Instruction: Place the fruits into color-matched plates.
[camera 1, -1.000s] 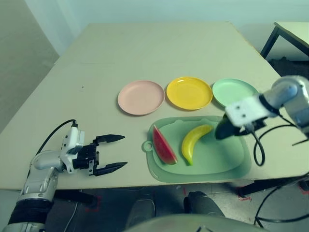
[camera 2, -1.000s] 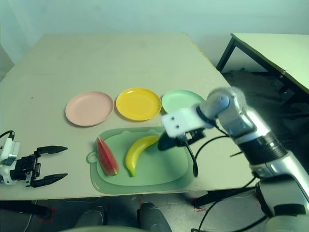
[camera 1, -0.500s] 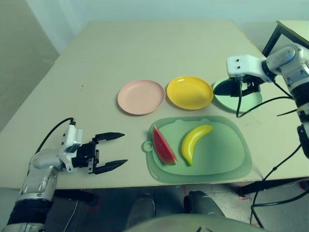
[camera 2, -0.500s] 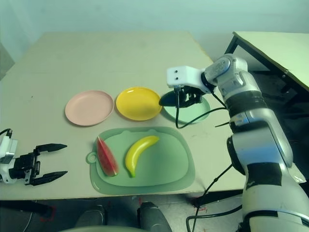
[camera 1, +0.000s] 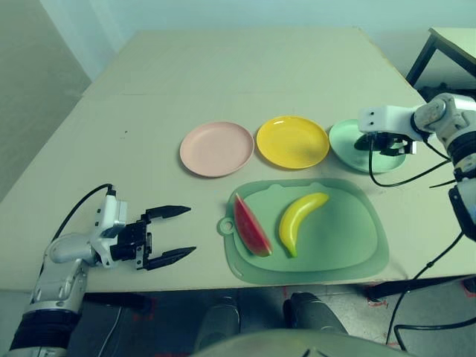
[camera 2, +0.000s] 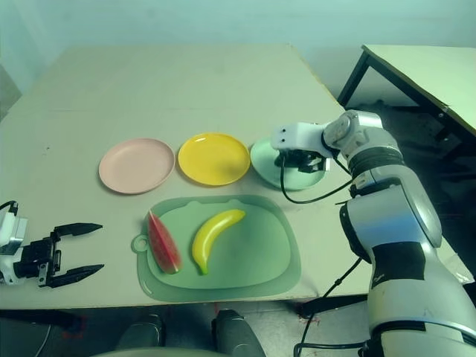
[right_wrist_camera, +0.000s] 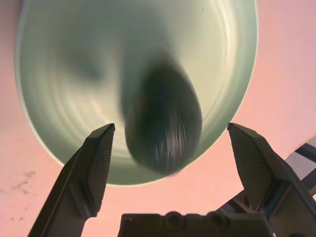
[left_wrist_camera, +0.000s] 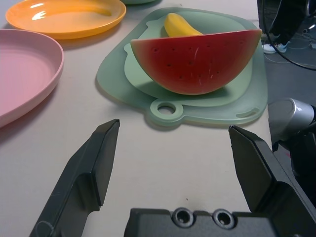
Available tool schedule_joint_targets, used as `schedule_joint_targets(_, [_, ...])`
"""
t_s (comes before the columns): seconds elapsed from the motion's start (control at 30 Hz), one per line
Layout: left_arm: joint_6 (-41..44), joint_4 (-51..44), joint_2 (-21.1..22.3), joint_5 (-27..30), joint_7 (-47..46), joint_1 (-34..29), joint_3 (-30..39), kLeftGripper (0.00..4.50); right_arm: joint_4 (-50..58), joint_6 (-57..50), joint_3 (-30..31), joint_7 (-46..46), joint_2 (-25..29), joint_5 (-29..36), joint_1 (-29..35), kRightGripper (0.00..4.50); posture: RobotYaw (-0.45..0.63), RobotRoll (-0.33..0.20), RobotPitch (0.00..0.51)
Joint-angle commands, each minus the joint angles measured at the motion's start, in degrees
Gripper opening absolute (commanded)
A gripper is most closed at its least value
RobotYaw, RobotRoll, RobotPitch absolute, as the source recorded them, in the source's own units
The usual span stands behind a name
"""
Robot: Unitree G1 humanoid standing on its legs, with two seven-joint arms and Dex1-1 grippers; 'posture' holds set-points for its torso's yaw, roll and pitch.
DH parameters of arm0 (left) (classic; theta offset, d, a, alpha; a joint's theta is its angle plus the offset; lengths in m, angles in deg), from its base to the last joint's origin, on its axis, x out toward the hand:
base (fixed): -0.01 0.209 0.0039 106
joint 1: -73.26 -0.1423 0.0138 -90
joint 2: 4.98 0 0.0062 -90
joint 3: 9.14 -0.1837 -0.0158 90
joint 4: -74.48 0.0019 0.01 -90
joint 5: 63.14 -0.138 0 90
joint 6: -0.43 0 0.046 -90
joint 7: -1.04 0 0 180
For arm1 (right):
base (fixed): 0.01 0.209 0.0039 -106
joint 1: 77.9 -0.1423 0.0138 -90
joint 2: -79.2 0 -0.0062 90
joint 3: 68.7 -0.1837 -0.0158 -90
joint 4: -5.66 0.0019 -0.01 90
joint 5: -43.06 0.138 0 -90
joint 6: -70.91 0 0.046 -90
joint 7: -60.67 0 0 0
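The dark green avocado [right_wrist_camera: 165, 123] lies in the mint green plate [camera 1: 343, 140] at the right end of the plate row. My right gripper [camera 1: 377, 143] hangs just above it, open, fingers [right_wrist_camera: 94, 168] apart on either side without touching it. On the green mat [camera 1: 335, 245] lie the red watermelon wedge [camera 1: 251, 225] and the yellow banana [camera 1: 299, 220]. The pink plate [camera 1: 217, 149] and yellow plate [camera 1: 292, 141] hold nothing. My left gripper [camera 1: 169, 235] rests open near the table's front left, pointing at the watermelon wedge [left_wrist_camera: 197, 59].
The mat's handle loop [left_wrist_camera: 165, 107] faces my left gripper. A black cable [camera 1: 401, 177] hangs from the right wrist over the table's right edge. Another table's dark leg [camera 1: 416, 59] stands at the far right.
My right gripper carried the avocado from the mat up to the green plate, then opened and let it go there. The left arm has not moved.
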Motion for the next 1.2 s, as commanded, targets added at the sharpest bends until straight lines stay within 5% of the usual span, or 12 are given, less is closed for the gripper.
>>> schedule_joint_targets(0.03, [-0.9,1.0,0.0,-1.1,0.3,0.0,-0.2,4.5,-0.3,0.4,-0.7,0.0,0.1,-0.1,0.6,4.45,-0.01,0.0,0.052])
schedule_joint_targets(0.4, [-0.9,1.7,-0.1,-1.3,0.5,1.1,-0.3,4.5,1.1,2.6,-1.9,4.1,0.7,1.2,-0.1,4.45,-0.02,0.0,0.041])
schedule_joint_targets(0.67, [-1.4,4.5,0.0,-1.9,1.8,3.2,-0.7,4.5,9.3,10.6,-4.1,17.3,1.4,6.3,-1.4,4.45,-0.02,0.0,0.051])
schedule_joint_targets(0.87, [-1.1,5.5,0.2,-1.8,2.9,4.7,-0.8,4.5,33.9,8.0,-6.2,31.2,3.3,15.5,6.1,4.45,-0.03,0.0,0.059])
schedule_joint_targets(1.2, [-0.4,4.6,0.1,-1.9,2.8,4.6,-1.3,4.5,78.9,-4.6,-4.2,37.3,10.2,25.1,23.3,4.45,-0.03,0.0,0.065])
